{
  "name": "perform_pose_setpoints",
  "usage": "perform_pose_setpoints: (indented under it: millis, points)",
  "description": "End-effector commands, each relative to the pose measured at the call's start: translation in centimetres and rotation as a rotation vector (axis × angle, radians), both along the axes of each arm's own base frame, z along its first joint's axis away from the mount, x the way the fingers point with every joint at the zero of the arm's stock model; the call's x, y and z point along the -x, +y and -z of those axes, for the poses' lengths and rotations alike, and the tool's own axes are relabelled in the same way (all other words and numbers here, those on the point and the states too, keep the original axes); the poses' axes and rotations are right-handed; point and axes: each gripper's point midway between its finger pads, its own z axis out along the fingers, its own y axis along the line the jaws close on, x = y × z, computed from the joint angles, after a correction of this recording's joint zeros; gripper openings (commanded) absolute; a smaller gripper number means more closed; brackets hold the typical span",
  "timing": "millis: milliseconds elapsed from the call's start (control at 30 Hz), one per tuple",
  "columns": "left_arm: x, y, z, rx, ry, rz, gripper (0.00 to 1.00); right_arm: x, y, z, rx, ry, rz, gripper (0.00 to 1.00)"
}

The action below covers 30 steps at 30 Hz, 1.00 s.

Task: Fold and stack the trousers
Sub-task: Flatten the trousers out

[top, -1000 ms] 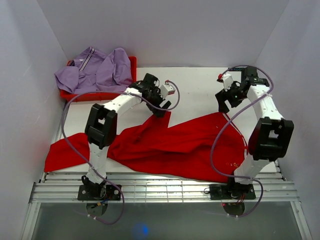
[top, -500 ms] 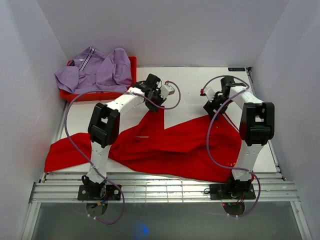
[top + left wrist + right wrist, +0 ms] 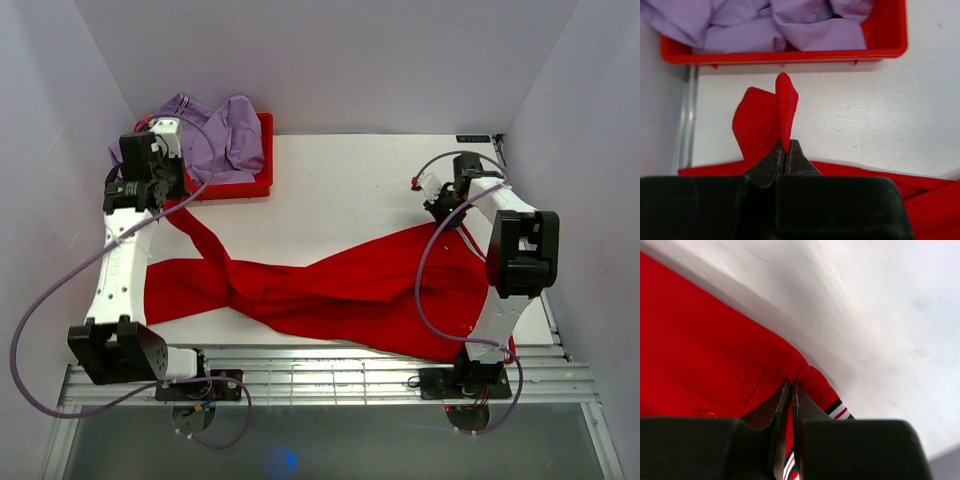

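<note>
Red trousers (image 3: 340,290) lie twisted across the white table (image 3: 340,185). My left gripper (image 3: 168,200) is at the far left beside the tray, shut on a fold of one red leg (image 3: 775,112), which stretches from it down toward the middle. In the left wrist view the cloth stands up out of the closed left gripper (image 3: 786,148). My right gripper (image 3: 446,212) is at the right, shut on the trousers' top edge. The right wrist view shows the right gripper (image 3: 792,386) pinching red cloth beside a striped waistband (image 3: 839,410).
A red tray (image 3: 240,188) at the back left holds a lilac garment (image 3: 215,135); the tray's front wall (image 3: 790,55) is just beyond the held leg. Grey walls close in left, right and behind. A slatted metal rail (image 3: 330,380) runs along the near edge.
My left gripper shut on the leg near the table's middle and carried it to the far left by the tray. My right gripper came down and shut on the waistband.
</note>
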Motion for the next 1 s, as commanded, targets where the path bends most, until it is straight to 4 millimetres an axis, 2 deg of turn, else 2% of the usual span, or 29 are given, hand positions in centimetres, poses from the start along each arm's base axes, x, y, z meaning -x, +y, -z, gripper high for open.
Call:
perform_pose_setpoints:
  millis: [0, 33, 100, 133, 200, 233, 333, 367, 500, 600, 733, 833, 867, 900, 933, 967]
  points:
    - [3.1, 3.6, 0.7, -0.036, 0.029, -0.271, 0.0, -4.1, -6.5, -7.6, 0.073, -0.28, 0.192, 0.08]
    - [3.6, 5.1, 0.9, -0.04, 0.033, -0.334, 0.0, -4.4, -8.5, -8.5, 0.09, -0.309, 0.249, 0.08]
    - [4.1, 6.9, 1.1, -0.027, 0.035, -0.408, 0.0, -5.7, -10.5, -10.4, 0.103, -0.385, 0.315, 0.08]
    - [4.5, 8.6, 1.4, 0.004, 0.034, -0.478, 0.0, -5.8, -12.1, -10.6, 0.127, -0.399, 0.356, 0.08]
    - [4.5, 10.0, 1.8, 0.053, 0.039, -0.539, 0.0, -6.6, -13.4, -10.8, 0.131, -0.419, 0.405, 0.08]
    - [4.2, 10.7, 2.2, 0.138, 0.044, -0.542, 0.0, -6.7, -14.1, -10.7, 0.14, -0.416, 0.426, 0.08]
    - [3.5, 11.2, 2.0, 0.281, 0.022, -0.494, 0.0, -6.5, -13.6, -9.0, 0.11, -0.373, 0.416, 0.08]
    - [3.1, 10.1, 1.6, 0.335, 0.01, -0.428, 0.0, -6.4, -13.3, -8.4, 0.101, -0.36, 0.408, 0.08]
    - [3.1, 9.2, -0.3, 0.377, -0.046, -0.391, 0.0, -5.7, -11.9, -6.4, 0.059, -0.257, 0.404, 0.08]
    - [3.4, 9.5, -1.9, 0.369, -0.091, -0.417, 0.0, -6.1, -11.6, -7.2, 0.037, -0.278, 0.408, 0.08]
    - [3.5, 10.1, -2.6, 0.34, -0.124, -0.436, 0.0, -7.2, -11.6, -9.2, 0.018, -0.37, 0.421, 0.08]
    - [2.7, 9.9, -3.8, 0.33, -0.198, -0.374, 0.0, -8.1, -12.2, -10.9, 0.022, -0.433, 0.46, 0.08]
    - [1.9, 10.0, -5.0, 0.318, -0.265, -0.342, 0.0, -8.2, -12.4, -11.5, 0.018, -0.454, 0.482, 0.08]
    - [1.4, 9.9, -5.6, 0.318, -0.303, -0.319, 0.0, -8.8, -12.7, -11.9, 0.017, -0.494, 0.494, 0.08]
    - [1.1, 9.2, -5.2, 0.333, -0.316, -0.272, 0.0, -9.1, -12.8, -12.1, 0.017, -0.516, 0.505, 0.08]
    - [0.2, 9.2, -6.2, 0.317, -0.377, -0.236, 0.0, -9.4, -13.0, -12.3, 0.017, -0.539, 0.517, 0.08]
